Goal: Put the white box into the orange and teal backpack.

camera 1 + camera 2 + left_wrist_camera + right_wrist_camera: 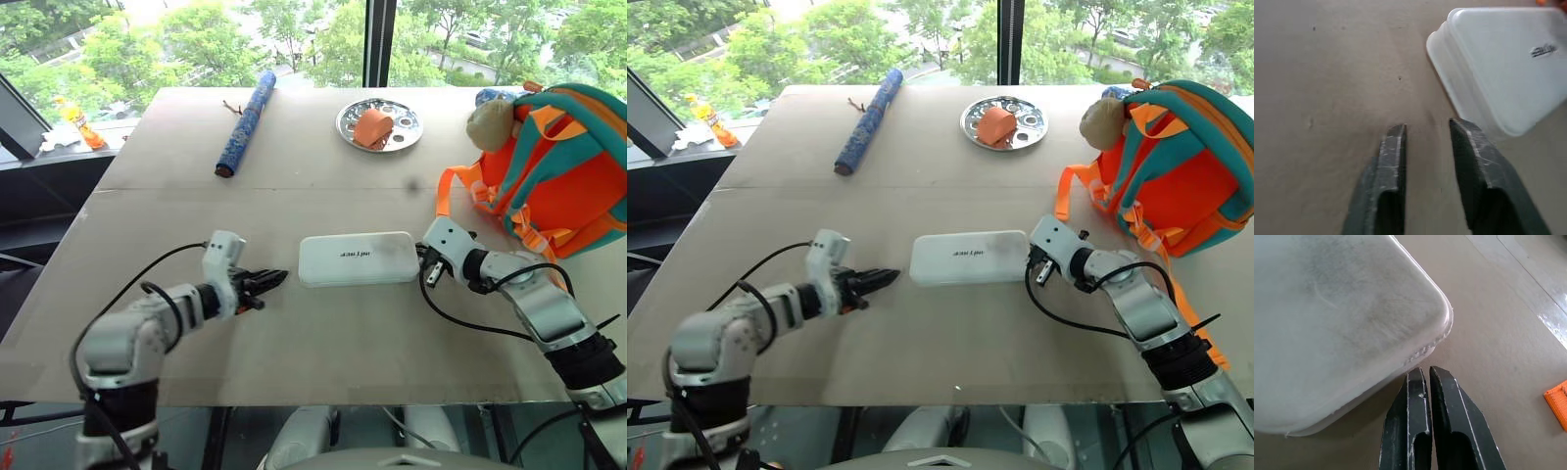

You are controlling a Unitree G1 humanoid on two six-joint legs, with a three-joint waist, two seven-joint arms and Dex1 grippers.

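Here, one white box (pixel 358 258), one orange and teal backpack (pixel 558 166); left gripper (pixel 1425 129) jaws parted, empty; right gripper (pixel 1425 372) jaws closed, empty.

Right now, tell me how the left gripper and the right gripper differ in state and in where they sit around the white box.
The left gripper has its fingers parted with a clear gap; the right gripper has its fingers shut together. The left gripper sits a little off the left end of the white box, apart from it; the right gripper's tips sit right at the box's right end, at a rounded corner. Both point inward at the box, low over the table, and neither holds anything.
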